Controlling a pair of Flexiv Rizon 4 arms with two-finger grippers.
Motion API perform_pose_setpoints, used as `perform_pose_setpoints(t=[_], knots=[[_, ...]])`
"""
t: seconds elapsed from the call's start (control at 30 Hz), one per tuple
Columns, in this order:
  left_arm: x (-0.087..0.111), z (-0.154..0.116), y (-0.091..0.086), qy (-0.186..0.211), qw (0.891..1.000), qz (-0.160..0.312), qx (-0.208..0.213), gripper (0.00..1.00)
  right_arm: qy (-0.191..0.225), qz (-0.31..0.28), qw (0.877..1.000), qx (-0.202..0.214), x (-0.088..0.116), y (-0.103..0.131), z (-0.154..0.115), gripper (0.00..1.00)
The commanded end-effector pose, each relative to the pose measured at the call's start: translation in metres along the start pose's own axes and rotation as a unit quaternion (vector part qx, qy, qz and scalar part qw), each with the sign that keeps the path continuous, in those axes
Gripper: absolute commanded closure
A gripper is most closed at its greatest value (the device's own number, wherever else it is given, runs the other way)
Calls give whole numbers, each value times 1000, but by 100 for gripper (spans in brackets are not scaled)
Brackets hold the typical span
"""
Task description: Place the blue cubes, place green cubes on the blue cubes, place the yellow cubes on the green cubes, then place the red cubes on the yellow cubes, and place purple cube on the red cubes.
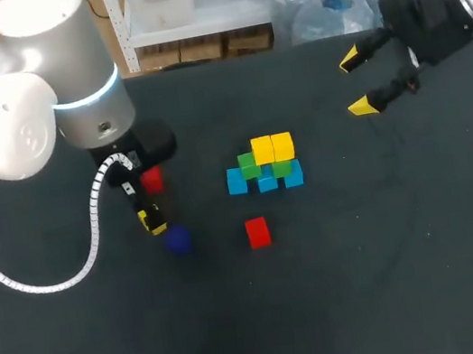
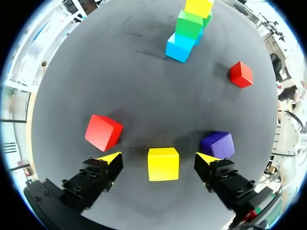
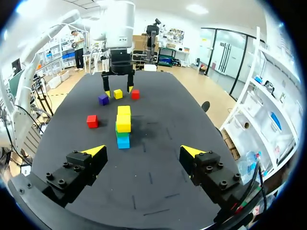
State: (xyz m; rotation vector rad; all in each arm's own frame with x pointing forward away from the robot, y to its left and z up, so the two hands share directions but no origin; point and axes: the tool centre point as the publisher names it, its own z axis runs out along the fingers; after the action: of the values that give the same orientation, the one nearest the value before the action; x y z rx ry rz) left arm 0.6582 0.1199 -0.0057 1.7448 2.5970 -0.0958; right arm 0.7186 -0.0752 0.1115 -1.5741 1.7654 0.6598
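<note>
- The left gripper [image 2: 158,158] hangs low over the table [image 2: 144,96] with its fingers spread apart. They straddle a loose yellow cube [image 2: 163,164] and touch neither side of it.
- That yellow cube sits flat on the table, its side faces roughly square to the fingers. It looks rigid, light and smooth-faced, so I'd expect it to take a firm pinch without deforming but to twist if caught on a corner. The sensible hold is on the 2 opposite side faces, centred and low enough for the tips to cover them.
- Just outside 1 finger lies a red cube [image 2: 103,132], tilted off the gripper's line. Just outside the other finger sits the purple cube [image 2: 217,144]. Both are near enough that a descending finger could nudge them.
- Farther on, well apart from these, a 2nd red cube [image 2: 241,74] rests alone.
- Beyond it stands the stack [image 1: 264,167]. There are 3 blue cubes [image 1: 235,181] in a row at the bottom, green cubes [image 1: 249,165] on those, and 2 yellow cubes [image 1: 262,149] side by side on top. It looks easy to knock over.
- The right gripper [image 1: 355,83] is held above the far side of the table, fingers wide apart and empty.
</note>
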Motion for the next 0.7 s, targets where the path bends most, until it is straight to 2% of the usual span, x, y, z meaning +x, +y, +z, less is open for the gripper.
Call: perform_pose_setpoints(t=[0.03, 0.07, 0.47, 0.7], knots=[[-2, 2, 2, 1, 1000, 3, 5, 91, -1, 0, 1000, 0, 0, 0, 0, 0], [-2, 2, 2, 1, 1000, 4, 6, 100, -1, 0, 1000, 0, 0, 0, 0, 0], [-7, -10, -1, 2, 1000, 26, -7, 100, -1, 0, 1000, 0, 0, 0, 0, 0], [-28, -36, 2, 1, 998, 61, -34, 100, -1, 0, 1000, 0, 0, 0, 0, 0]])
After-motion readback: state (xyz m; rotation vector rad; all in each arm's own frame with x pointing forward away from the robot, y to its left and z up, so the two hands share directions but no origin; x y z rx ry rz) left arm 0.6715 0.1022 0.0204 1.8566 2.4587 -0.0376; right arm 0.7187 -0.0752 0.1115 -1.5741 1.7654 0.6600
